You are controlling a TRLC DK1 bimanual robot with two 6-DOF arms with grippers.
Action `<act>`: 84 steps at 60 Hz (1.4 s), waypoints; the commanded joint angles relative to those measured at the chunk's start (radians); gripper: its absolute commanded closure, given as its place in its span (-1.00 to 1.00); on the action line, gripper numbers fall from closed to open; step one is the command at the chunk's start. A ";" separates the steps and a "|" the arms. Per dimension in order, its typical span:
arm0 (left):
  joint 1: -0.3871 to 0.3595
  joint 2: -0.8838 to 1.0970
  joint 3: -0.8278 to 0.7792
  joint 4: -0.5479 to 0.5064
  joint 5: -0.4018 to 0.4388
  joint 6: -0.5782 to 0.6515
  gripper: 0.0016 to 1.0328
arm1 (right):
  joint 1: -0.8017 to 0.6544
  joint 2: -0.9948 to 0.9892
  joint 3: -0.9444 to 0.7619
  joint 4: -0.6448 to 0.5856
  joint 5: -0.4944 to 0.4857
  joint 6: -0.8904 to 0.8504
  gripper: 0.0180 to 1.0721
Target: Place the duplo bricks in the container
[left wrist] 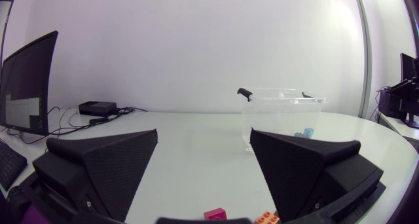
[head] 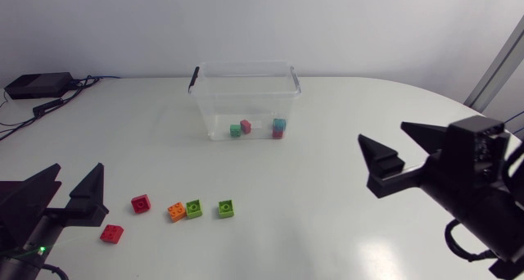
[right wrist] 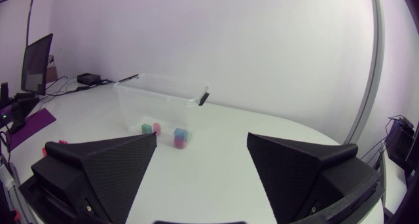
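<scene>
A clear container (head: 246, 88) stands at the back middle of the table, with a teal brick (head: 236, 130), a pink brick (head: 246, 126) and a teal-on-pink stack (head: 279, 128) inside. On the table in front lie a red brick (head: 140, 204), an orange brick (head: 176, 211), two green bricks (head: 194, 209) (head: 226, 208) and another red brick (head: 112, 233). My left gripper (head: 70, 190) is open, left of the loose bricks. My right gripper (head: 385, 137) is open at the right, apart from everything. From the left wrist, the container (left wrist: 281, 112) is ahead of the gripper (left wrist: 203, 135). From the right wrist, the container (right wrist: 160, 99) lies ahead of the gripper (right wrist: 201, 137).
A black box (head: 37, 85) with cables sits at the table's back left corner. The white table (head: 327, 223) curves away at the right.
</scene>
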 commanded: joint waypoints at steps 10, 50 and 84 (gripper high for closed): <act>0.009 -0.010 -0.012 -0.008 0.001 0.000 -0.91 | 0.211 0.276 0.136 -0.116 0.039 0.133 -0.90; 0.007 0.001 -0.012 -0.010 0.001 -0.003 -0.91 | 0.370 0.773 0.484 -0.354 -0.097 0.333 -0.90; 0.006 0.004 -0.012 -0.010 0.001 -0.003 -0.91 | 0.412 1.115 0.803 -0.754 -0.464 0.550 -0.90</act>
